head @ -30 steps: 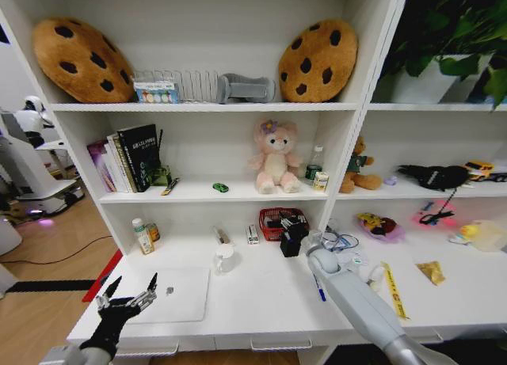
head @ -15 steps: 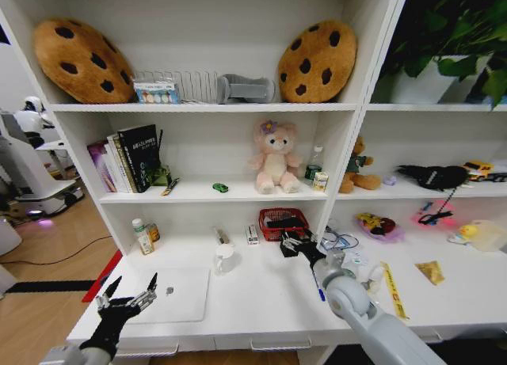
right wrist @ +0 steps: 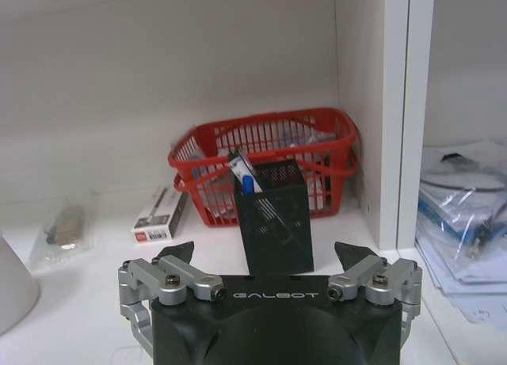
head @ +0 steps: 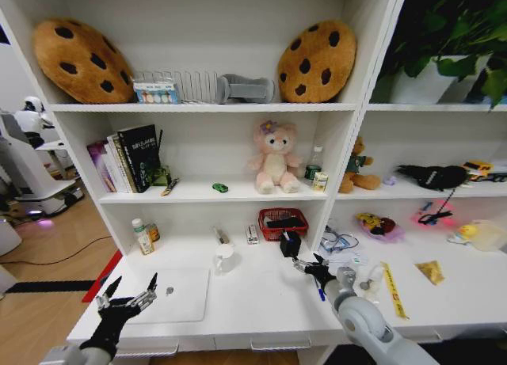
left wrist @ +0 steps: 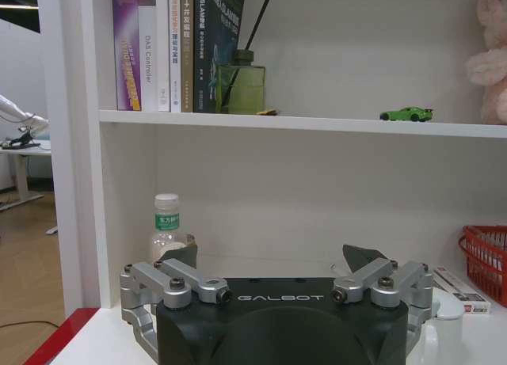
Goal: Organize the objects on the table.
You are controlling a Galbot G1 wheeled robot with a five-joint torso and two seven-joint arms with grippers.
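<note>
Right gripper (head: 310,268): I saw it over the long white bench (head: 261,298), just in front of the black mesh pen holder (head: 290,243), jaws spread wide with nothing between them
Right wrist view: the right gripper (right wrist: 265,260) had its two dark fingertips (right wrist: 176,250) parted on either side of the black mesh pen holder (right wrist: 275,226), not touching it
Pen holder: it stood upright on the bench directly before the red plastic basket (right wrist: 265,155), with a blue pen (right wrist: 245,179) leaning inside it
Left gripper (head: 127,298): I had it raised well up at the bench's front left corner, jaws spread and empty
Left wrist view: the left gripper (left wrist: 273,262) faced the shelving, with a small white-capped bottle (left wrist: 165,230) standing on the bench beyond it
Laptop: the thin silver-white laptop (head: 178,294) lay closed and flat on the bench's left part, just beside the left gripper
Toy car: the tiny green toy car (head: 220,188) sat on the middle shelf board, near the pink plush bear (head: 274,157); I saw the car (left wrist: 405,114) from the left wrist too
Second blue pen: it (head: 318,290) lay loose on the bench just below the right gripper
White cup (head: 225,258): it stood on the bench between laptop and pen holder
</note>
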